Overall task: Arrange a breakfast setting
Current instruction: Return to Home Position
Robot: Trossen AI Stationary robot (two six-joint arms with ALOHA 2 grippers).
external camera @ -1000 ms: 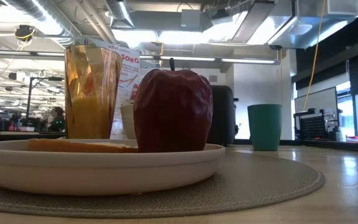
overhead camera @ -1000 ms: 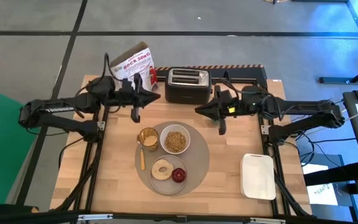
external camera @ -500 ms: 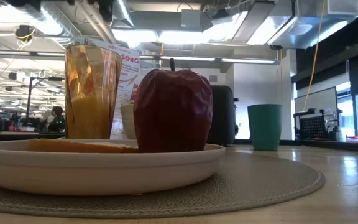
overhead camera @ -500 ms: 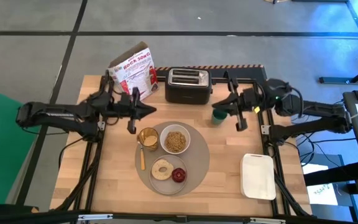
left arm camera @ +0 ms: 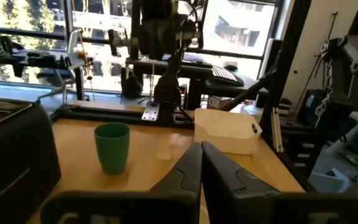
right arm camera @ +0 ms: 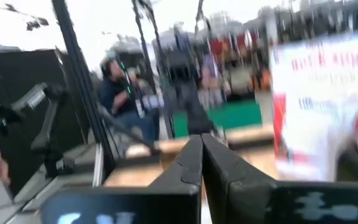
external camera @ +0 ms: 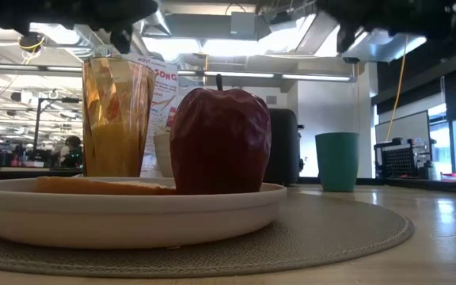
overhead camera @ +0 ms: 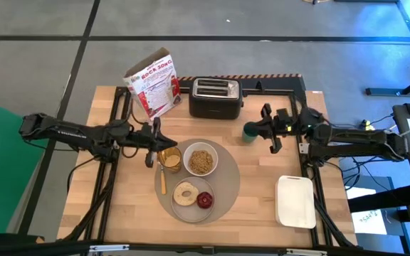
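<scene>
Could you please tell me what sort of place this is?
Probably a robotics lab in an open-plan workshop: exposed ceiling ducts, a bare concrete floor around the wooden table, and a person among equipment stands.

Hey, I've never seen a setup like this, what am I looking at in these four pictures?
Two dark robot arms work at a table; the left arm and right arm end in jaws, both shut and empty. One camera looks down, one sits at table height, one rides each wrist. On the placemat: cereal bowl, amber cup, spoon, and a plate with bagel and apple. Also a toaster, green cup, printed bag and white tray.
</scene>
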